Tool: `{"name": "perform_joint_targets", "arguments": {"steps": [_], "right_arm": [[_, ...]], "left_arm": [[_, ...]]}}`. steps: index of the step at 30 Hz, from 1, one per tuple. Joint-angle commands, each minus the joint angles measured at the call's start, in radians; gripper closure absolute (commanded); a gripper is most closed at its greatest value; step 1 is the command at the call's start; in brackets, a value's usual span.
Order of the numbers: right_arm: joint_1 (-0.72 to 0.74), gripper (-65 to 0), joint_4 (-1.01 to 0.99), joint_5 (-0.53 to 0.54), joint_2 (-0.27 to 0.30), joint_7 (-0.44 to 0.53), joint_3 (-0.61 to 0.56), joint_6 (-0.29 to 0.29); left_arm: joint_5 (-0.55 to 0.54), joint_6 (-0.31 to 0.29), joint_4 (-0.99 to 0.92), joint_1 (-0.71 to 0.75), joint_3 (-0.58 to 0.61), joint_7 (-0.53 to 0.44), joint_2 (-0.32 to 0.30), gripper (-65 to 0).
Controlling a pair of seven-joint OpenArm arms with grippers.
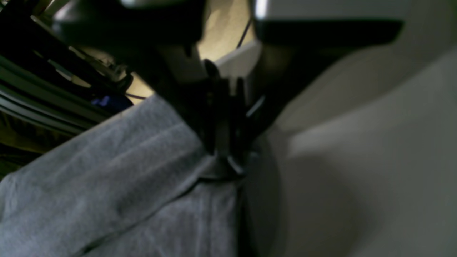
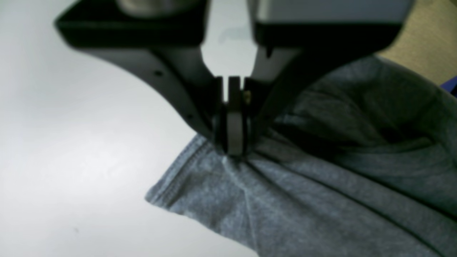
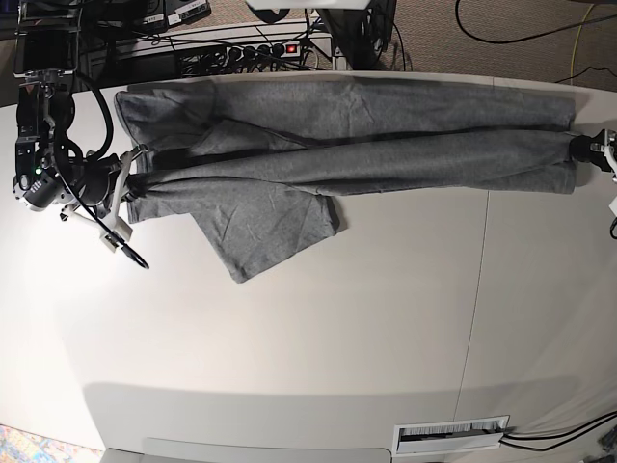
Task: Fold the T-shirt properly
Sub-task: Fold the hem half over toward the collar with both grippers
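- White table fills the base view; a power strip lies beyond its top edge
- T-shirt, heather grey, stretched across the upper frame from left edge to right edge, one flap drooping toward centre left
- Right gripper, at base-view left, jaws closed on a stitched hem
- Left gripper, at base-view right, jaws pinched on the opposite end

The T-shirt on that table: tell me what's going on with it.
Two robot arms hold the grey T-shirt stretched between them across the far side of the white table. The right gripper is shut on one end near a stitched hem, the left gripper is shut on the other. One flap lies loose toward the table's middle; no fold is finished yet.
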Motion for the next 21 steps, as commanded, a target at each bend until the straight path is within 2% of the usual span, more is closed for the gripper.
{"name": "perform_joint_targets", "arguments": {"steps": [1, 3, 4, 5, 10, 11, 13, 15, 21], "right_arm": [[0.016, 0.0, 0.014, -0.023, 0.025, 0.003, 0.014, -0.001], [0.016, 0.0, 0.014, -0.029, 0.025, 0.004, 0.014, -0.001], [0.016, 0.0, 0.014, -0.042, 0.025, 0.004, 0.014, -0.001], [0.016, 0.0, 0.014, -0.052, 0.025, 0.003, 0.014, -0.001], [0.017, 0.0, 0.014, -0.069, 0.025, 0.002, 0.014, -0.001], [0.017, -2.2, 0.014, -0.069, 0.025, 0.013, 0.014, -0.001], [0.020, -15.7, 0.014, -0.069, 0.024, 0.051, 0.014, -0.002], [0.026, -24.6, 0.014, -0.081, 0.021, 0.095, 0.014, -0.001], [0.117, -25.6, 0.014, -0.122, -0.028, 0.175, 0.014, -0.002]], "left_arm": [[-0.005, -0.001, 0.005, -0.013, -0.010, -0.005, -0.037, -0.7], [-0.005, -0.001, 0.005, -0.015, -0.010, -0.007, -0.037, -16.5], [-0.005, -0.001, 0.008, -0.018, -0.010, -0.008, -0.037, -22.5], [-0.005, -0.001, 0.012, -0.019, -0.010, -0.007, -0.038, -25.0], [-0.005, -0.001, 0.056, -0.036, -0.015, -0.006, -0.047, -25.1], [-0.005, -0.001, 0.067, -0.036, -0.024, -0.007, -0.048, -25.1], [-0.005, -0.001, 0.092, -0.036, -0.062, -0.006, -0.047, -25.1], [-0.005, -0.001, 0.116, -0.035, -0.100, -0.006, -0.047, -25.1], [-0.005, -0.001, 0.167, -0.032, -0.193, -0.006, -0.033, -24.9]]}}
